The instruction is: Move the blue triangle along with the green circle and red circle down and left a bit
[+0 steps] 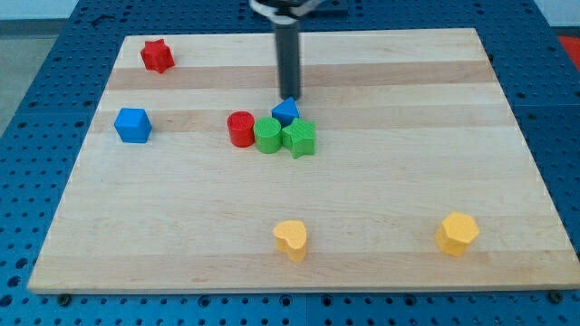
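Near the board's middle, the blue triangle [285, 111] sits half hidden behind the green circle [267, 135] and a green star [299, 139]; the red circle [241, 129] touches the green circle's left. My tip [289, 95] rests just above the triangle; this rod has no jaws. Below and left of the circles, bare wooden board [163, 235] stretches to the edge

Bright, even overhead light, sharp focus, soft short shadows under blocks on the pale wooden desk [381, 208].
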{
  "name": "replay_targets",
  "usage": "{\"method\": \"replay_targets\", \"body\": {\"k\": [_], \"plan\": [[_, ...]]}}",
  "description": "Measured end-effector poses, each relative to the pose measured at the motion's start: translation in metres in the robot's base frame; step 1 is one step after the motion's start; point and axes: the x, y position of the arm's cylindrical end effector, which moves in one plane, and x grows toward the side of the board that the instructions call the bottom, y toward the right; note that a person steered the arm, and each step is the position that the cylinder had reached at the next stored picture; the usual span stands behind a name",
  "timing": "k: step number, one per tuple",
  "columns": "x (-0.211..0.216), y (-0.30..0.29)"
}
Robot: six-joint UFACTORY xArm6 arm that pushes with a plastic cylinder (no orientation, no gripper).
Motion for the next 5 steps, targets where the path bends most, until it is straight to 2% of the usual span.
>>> {"method": "replay_targets", "body": {"k": [1, 3, 4, 5], "plan": [[0.02, 0.008], [0.032, -0.026], [0.025, 0.036], [-0.024, 0.039]]}}
